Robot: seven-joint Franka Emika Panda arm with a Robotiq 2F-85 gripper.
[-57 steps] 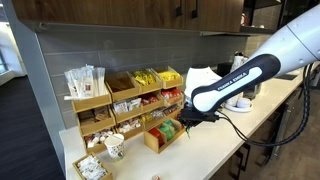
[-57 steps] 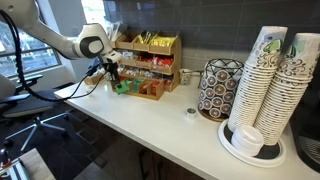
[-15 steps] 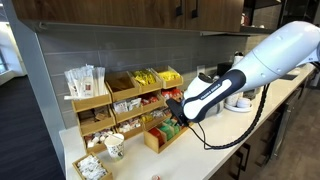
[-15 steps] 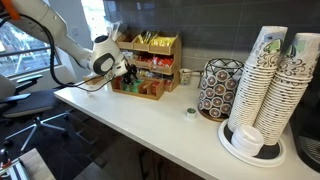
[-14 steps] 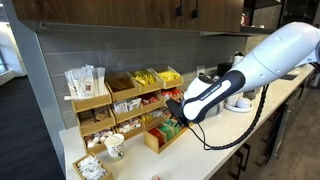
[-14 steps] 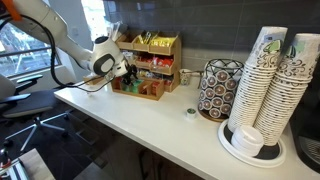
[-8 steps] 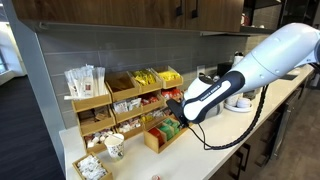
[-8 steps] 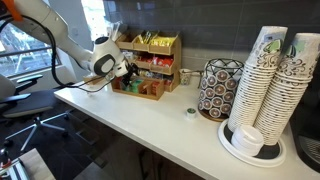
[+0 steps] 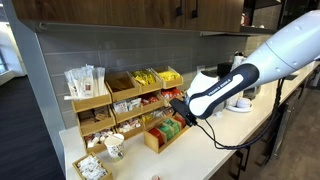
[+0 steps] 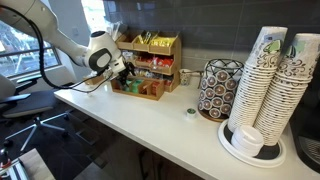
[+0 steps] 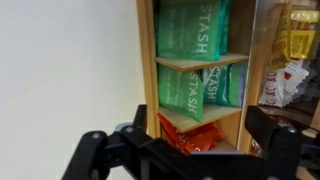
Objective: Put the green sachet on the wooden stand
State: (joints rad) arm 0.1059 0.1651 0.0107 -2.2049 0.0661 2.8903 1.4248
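In the wrist view, a green sachet [image 11: 186,92] lies tilted in the middle compartment of the wooden stand [image 11: 146,70], overlapping other green packets. More green packets [image 11: 190,28] fill the compartment beyond, and red packets [image 11: 190,135] lie in the nearest one. My gripper [image 11: 200,125] is open just above the stand, its dark fingers [image 11: 138,125] spread to either side with nothing held between them. In both exterior views the gripper [image 9: 178,108] [image 10: 126,68] hovers over the low front tray of the stand [image 9: 152,142] [image 10: 150,92], where green packets [image 9: 168,128] show.
Tiered wooden racks [image 9: 125,100] of packets stand against the wall behind the tray. A paper cup [image 9: 114,146] and a small box [image 9: 90,167] sit at one end. A round pod holder [image 10: 216,88] and stacked paper cups [image 10: 270,85] stand further along the white counter [image 10: 150,125].
The jaws have opened and the green sachet now lies in the stand. The arm has lifted slightly and moved in over the tray.
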